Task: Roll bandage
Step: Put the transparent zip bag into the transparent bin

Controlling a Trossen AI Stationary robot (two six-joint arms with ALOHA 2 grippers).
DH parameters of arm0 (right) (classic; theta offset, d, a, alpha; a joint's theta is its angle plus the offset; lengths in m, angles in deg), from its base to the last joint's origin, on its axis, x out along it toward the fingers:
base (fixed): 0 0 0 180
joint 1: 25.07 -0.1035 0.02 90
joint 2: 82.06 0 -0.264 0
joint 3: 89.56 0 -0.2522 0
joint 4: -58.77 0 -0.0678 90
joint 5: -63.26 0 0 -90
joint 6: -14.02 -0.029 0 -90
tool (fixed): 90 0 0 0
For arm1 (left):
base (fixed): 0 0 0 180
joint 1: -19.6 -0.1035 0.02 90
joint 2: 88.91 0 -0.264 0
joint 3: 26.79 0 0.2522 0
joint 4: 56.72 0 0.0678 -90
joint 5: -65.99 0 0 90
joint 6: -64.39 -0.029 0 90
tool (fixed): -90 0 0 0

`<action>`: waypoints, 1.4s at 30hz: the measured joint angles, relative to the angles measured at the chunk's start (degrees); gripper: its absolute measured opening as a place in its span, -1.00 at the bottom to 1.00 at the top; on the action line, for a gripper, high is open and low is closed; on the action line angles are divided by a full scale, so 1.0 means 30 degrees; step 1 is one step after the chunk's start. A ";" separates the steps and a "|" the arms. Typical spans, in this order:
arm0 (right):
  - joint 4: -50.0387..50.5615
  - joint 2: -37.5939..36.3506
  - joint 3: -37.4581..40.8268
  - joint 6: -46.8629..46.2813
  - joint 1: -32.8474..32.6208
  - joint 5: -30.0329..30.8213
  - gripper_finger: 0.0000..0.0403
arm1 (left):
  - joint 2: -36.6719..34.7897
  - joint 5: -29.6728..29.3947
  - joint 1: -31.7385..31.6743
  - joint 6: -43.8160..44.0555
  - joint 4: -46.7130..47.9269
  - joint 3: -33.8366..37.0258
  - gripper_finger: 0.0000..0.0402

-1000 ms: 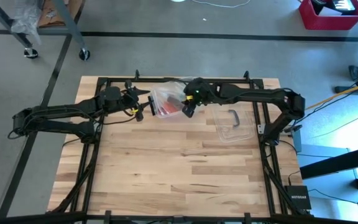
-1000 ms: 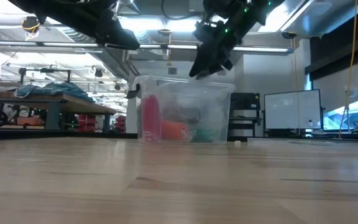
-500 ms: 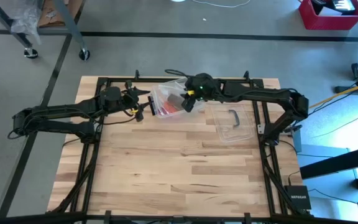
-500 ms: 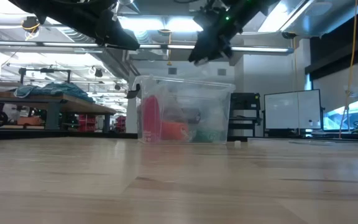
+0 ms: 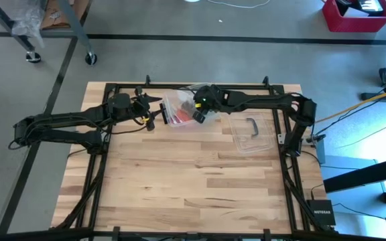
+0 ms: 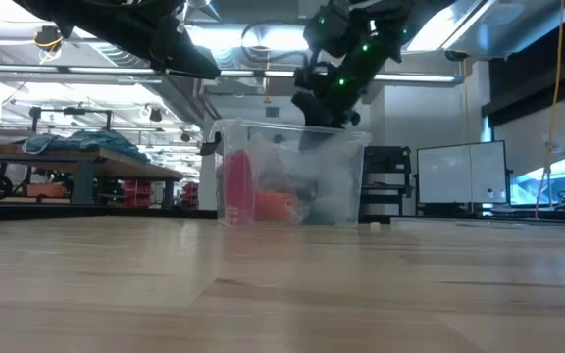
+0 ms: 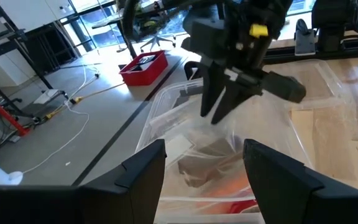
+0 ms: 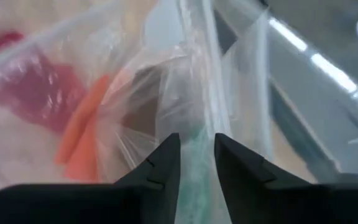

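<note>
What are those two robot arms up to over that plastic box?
The right gripper has reached down into a clear plastic box at the far side of the table, its fingers nearly together around crinkled clear plastic that covers red, orange and green items. The left gripper hovers just beside the box, fingers spread, holding nothing. The box's lid, with a dark handle, lies on the table nearby. No brown bandage is clearly visible.

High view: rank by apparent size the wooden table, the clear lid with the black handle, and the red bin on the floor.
1. Wooden table, by far the largest.
2. Red bin, though the frame edge cuts it off.
3. Clear lid, close to the bin in apparent size, so ranks 2 and 3 are unsure.
</note>
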 joint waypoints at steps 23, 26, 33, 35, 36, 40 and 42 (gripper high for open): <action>0.1248 0.2072 -0.3292 0.0045 -0.0256 -0.1159 -0.53 | 0.0015 -0.0006 0.0006 0.0013 0.0059 0.0000 0.03; 0.1564 0.2803 -0.3337 -0.0073 -0.0154 -0.1158 -0.53 | 0.0015 -0.0003 -0.0001 0.0009 0.0045 0.0000 0.03; 0.1971 0.2468 -0.3760 0.0084 -0.0154 -0.1347 -0.53 | 0.0015 -0.0002 -0.0001 -0.0079 0.0033 -0.0005 0.03; 0.2049 0.2026 -0.4236 0.0080 -0.0154 -0.1349 -0.53 | 0.0015 0.0000 0.0017 -0.0176 0.0040 -0.0007 0.03; 0.2167 0.1767 -0.4531 0.0073 -0.0154 -0.1346 -0.53 | 0.0015 0.0000 0.0021 -0.0163 0.0030 -0.0007 0.03; 0.3564 0.1050 -0.5502 -0.0019 -0.0167 -0.2024 -0.53 | 0.0015 0.0000 0.0035 0.0057 0.0048 -0.0007 0.03; 0.4572 0.0630 -0.5968 -0.0266 -0.0267 -0.2975 -0.53 | 0.0015 -0.0005 0.0028 0.0117 0.0040 -0.0007 0.03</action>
